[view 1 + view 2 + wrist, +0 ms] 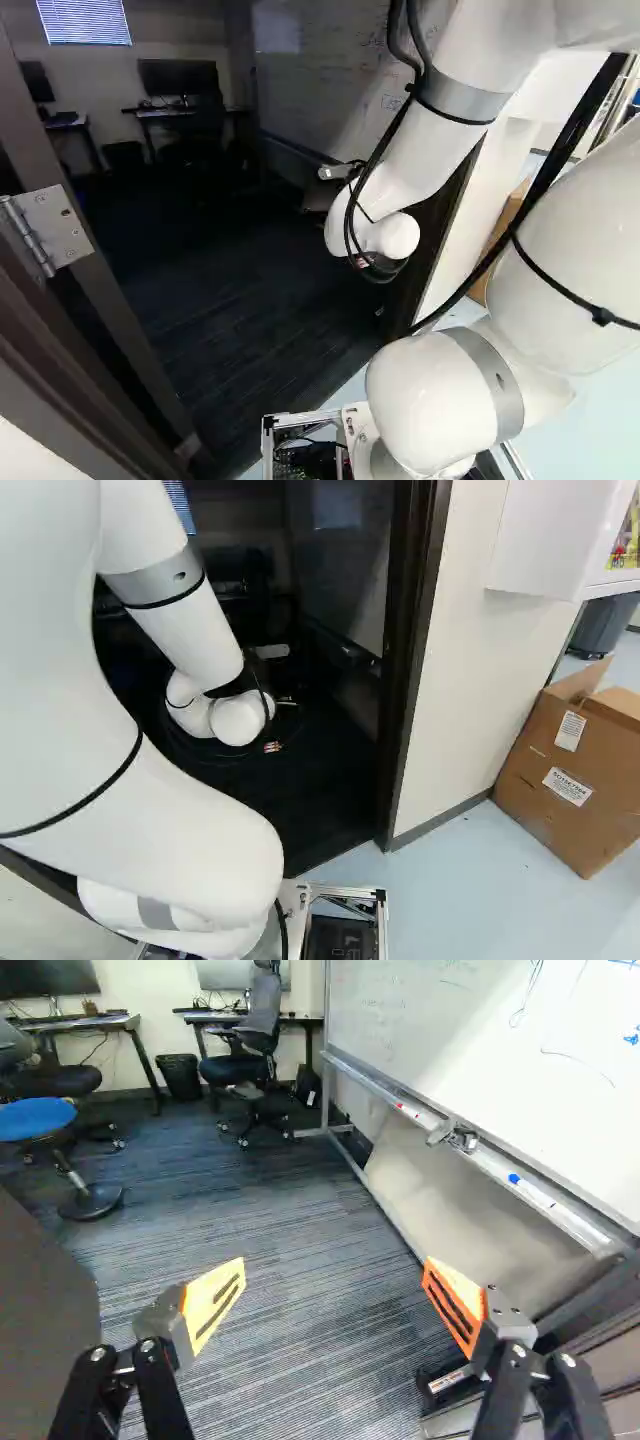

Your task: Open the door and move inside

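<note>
Mostly hidden behind the wrist, the gripper [383, 268] shows only a dark part in the left base view, within the doorway. In the wrist view the gripper [335, 1290] stands open, its orange pads wide apart with nothing between them and carpet beyond. The doorway is open onto a dark-carpeted room [240, 290]. A door hinge [48, 232] sits on the brown frame at the left of the left base view; the other jamb [405, 670] stands right of the arm. A dark panel [45, 1310] flanks the gripper in the wrist view; whether it is the door, I cannot tell.
A whiteboard [480, 1050] on a metal stand runs along one side of the room. Farther in are desks, an office chair [255, 1035], a blue stool [38, 1120] and a bin [180, 1076]. Outside, a cardboard box [570, 770] leans by the pale wall [480, 650].
</note>
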Available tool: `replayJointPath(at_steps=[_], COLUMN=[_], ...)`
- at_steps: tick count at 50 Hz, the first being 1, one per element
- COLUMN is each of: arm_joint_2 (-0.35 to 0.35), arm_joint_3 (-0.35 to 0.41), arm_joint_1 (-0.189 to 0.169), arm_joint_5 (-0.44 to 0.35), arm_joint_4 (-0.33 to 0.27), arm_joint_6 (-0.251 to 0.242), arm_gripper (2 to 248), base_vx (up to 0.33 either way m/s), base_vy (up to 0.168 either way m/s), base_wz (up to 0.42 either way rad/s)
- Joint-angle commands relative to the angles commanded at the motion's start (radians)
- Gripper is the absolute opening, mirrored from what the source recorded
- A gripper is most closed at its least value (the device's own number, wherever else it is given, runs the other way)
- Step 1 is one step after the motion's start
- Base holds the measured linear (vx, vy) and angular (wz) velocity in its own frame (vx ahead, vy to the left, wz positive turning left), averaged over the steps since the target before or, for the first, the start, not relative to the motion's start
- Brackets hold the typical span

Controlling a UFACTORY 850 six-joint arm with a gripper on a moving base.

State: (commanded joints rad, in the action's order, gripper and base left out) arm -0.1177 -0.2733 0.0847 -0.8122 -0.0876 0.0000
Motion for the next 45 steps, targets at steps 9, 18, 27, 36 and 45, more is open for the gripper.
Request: replayJointPath(at_steps=[9,18,27,36,45], arm_joint_2=[0.0,0.0,0.0,0.0,0.0], arm_joint_3=[0.0,0.0,0.0,0.0,0.0], arm_joint_1=[0.0,0.0,0.0,0.0,0.0], arm_joint_5=[0.0,0.0,0.0,0.0,0.0], arm_joint_4=[0.0,0.0,0.0,0.0,0.0], arm_joint_6=[0.0,0.0,0.0,0.0,0.0], arm_gripper=[247,247,247,247,247], base_vx=[0.0,0.0,-0.017,0.014,0.036], base_vy=[0.0,0.002,-0.007,0.0,0.003], base_wz=[0.0,0.012,0.084,-0.003,-0.001])
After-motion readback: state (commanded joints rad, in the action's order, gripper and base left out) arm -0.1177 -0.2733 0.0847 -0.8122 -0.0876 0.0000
